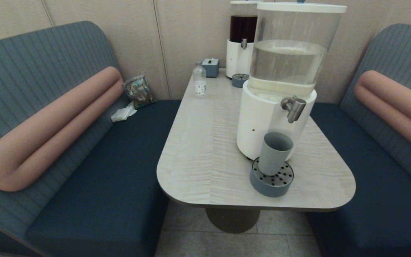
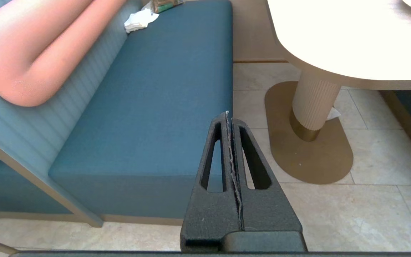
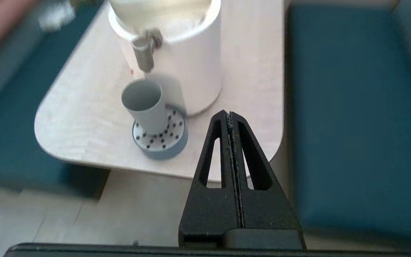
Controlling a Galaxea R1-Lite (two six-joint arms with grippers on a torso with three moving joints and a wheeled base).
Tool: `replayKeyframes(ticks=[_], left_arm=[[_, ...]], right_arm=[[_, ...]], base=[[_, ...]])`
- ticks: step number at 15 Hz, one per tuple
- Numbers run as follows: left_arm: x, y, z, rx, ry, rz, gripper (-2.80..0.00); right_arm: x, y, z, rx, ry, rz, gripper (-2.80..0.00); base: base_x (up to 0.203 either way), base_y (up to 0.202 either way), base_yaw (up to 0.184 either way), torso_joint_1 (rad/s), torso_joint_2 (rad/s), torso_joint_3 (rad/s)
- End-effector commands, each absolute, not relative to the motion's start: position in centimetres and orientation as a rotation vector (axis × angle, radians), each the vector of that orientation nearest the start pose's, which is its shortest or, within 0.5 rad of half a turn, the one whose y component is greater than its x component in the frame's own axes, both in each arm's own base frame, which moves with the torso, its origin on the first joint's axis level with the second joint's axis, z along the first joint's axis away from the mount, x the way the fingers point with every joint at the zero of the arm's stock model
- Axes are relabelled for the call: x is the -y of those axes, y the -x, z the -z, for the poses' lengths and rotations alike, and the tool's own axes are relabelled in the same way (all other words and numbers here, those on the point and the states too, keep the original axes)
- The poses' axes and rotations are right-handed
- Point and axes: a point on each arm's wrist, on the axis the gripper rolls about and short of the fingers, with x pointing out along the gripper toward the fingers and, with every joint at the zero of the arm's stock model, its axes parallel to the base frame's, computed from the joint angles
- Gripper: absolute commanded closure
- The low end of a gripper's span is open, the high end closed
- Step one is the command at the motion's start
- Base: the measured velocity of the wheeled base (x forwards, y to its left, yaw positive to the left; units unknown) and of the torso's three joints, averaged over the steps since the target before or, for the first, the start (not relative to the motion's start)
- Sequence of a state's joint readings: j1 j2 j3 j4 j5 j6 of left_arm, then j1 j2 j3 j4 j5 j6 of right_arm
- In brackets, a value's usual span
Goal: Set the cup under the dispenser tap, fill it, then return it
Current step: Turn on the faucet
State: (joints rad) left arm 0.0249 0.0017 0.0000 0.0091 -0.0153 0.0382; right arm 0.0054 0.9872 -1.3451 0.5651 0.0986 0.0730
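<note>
From the head view I see the cup [image 1: 275,152] upright on the drip tray [image 1: 272,182] at the table's [image 1: 205,150] near edge, about five o'clock on the tabletop. The tap [image 1: 293,108] sits up at one o'clock from the cup's mouth, with its spout over it. The cup looks empty in the right wrist view, so I judge nothing is poured yet: filling and returning it both remain. My right tool [image 3: 231,117] has its fingers pressed together, gripping nothing, hanging off the table's near edge with the cup well apart at ten o'clock in its view. My left tool [image 2: 228,117] is also closed and empty, parked low over the floor beside the bench [image 2: 148,107], away from the work.
</note>
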Motion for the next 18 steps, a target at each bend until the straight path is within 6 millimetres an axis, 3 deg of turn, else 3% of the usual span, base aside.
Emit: replayKeyframes(ticks=[1,4,8,14,18], left_arm=[[0.1,2.2,-7.4,-0.014,-0.038,-0.01,0.0],[0.1,2.2,-7.4,-0.014,-0.038,-0.009,0.0],[0.1,2.2,-7.4,-0.014,-0.038,-0.01,0.0],[0.1,2.2,-7.4,-0.014,-0.038,-0.01,0.0],[0.1,2.2,-7.4,-0.014,-0.038,-0.01,0.0]], right_arm=[[-0.3,-11.9,-36.2,-0.331,-0.088,-0.099,0.0],[-0.6,-14.3,-37.2,-0.437,-0.122,-0.14,0.0],[-2.5,-15.3,-37.5,-0.532,-0.135,-0.269,0.0],[-4.7,-18.2,-36.3,-0.618,-0.14,-0.336,0.0],[-5.8,-18.8,-35.8,-0.646,-0.124,-0.377,0.0]], base=[[0.0,0.0,0.0,0.0,0.0,0.0],[0.0,0.0,0.0,0.0,0.0,0.0],[0.0,0.0,0.0,0.0,0.0,0.0],[0.0,0.0,0.0,0.0,0.0,0.0],[0.0,0.0,0.0,0.0,0.0,0.0]])
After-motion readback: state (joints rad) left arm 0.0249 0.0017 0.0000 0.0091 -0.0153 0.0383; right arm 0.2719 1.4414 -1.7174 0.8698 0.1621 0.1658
